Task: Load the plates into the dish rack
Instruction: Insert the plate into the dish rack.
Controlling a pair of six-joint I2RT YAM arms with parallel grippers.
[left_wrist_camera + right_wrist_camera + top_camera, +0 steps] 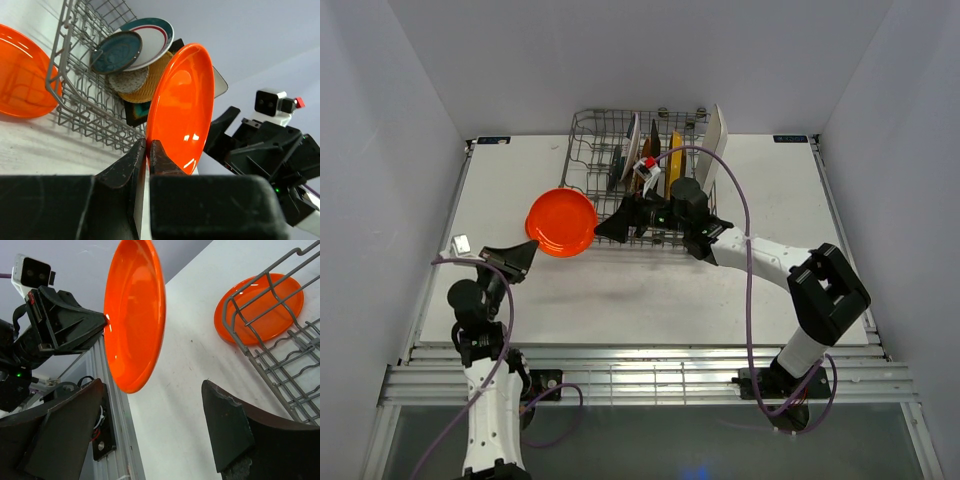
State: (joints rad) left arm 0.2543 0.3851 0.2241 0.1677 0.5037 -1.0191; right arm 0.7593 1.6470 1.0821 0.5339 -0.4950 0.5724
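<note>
One orange plate in the air just left of the rack, its rim pinched by the left gripper.
Plate is held out by its near rim toward the right gripper, whose fingers are spread wide just beside it, gripping nothing. This looks like a hand-over, since the rack sits on the right arm's side. Second orange plate lies flat on the table just beside the rack's left side, not yet loaded. Several plates stand upright between the tines in the rack's right half. Rim grip likely leaves the far edge free for the other fingers.
</note>
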